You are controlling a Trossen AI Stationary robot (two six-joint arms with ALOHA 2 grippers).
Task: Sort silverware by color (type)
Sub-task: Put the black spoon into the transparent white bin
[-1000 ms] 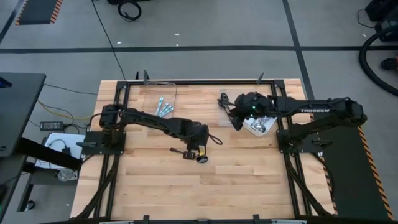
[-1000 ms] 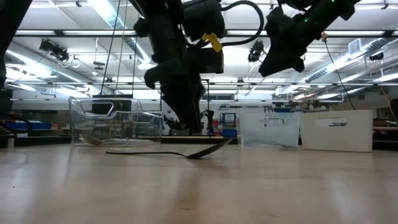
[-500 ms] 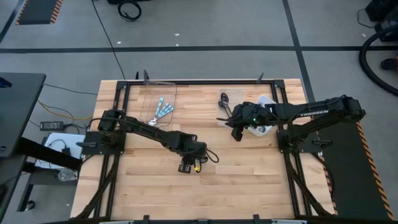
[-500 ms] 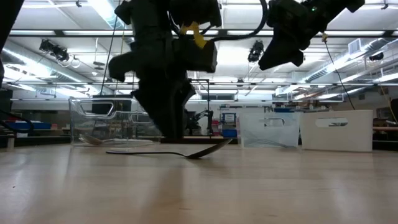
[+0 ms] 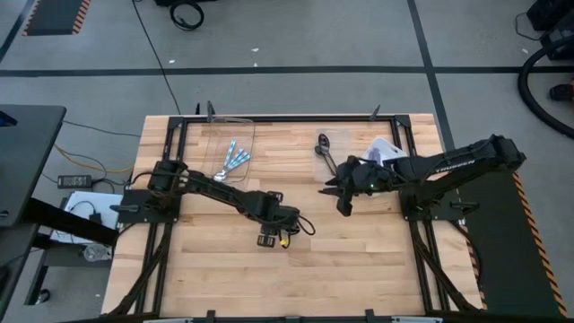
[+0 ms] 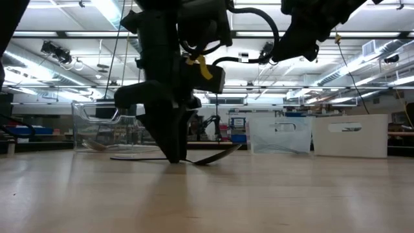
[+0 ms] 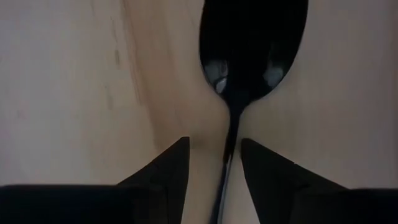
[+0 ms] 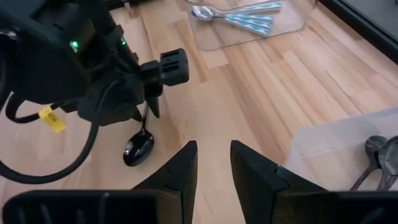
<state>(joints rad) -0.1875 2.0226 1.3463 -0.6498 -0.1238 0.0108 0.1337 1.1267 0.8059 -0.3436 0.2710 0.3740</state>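
Observation:
A black spoon (image 7: 252,43) lies flat on the wooden table, bowl up; it also shows in the low view (image 6: 210,157) and the right wrist view (image 8: 138,149). My left gripper (image 7: 214,142) points down at it, open, fingertips at table height (image 6: 173,158), one finger on each side of the spoon's thin neck. I cannot tell whether a finger touches it. My right gripper (image 8: 213,144) hangs open and empty above the table's right half (image 5: 343,206). Blue-handled silver spoons (image 5: 235,154) lie in a clear container at the far left. Other dark spoons lie in a clear container at the far middle.
A clear container (image 5: 384,148) at the far right holds grey spoons (image 8: 379,152). The far-left clear container (image 8: 249,22) has low walls. Bare wood spreads along the near half of the table (image 5: 359,269). A black frame (image 5: 287,117) edges the table.
My left gripper has moved toward the table's near edge and sunk until its fingertips stand at the table around the black spoon's neck; the spoon has stayed put. My right gripper has swung from over the far-right container toward the near edge, staying high.

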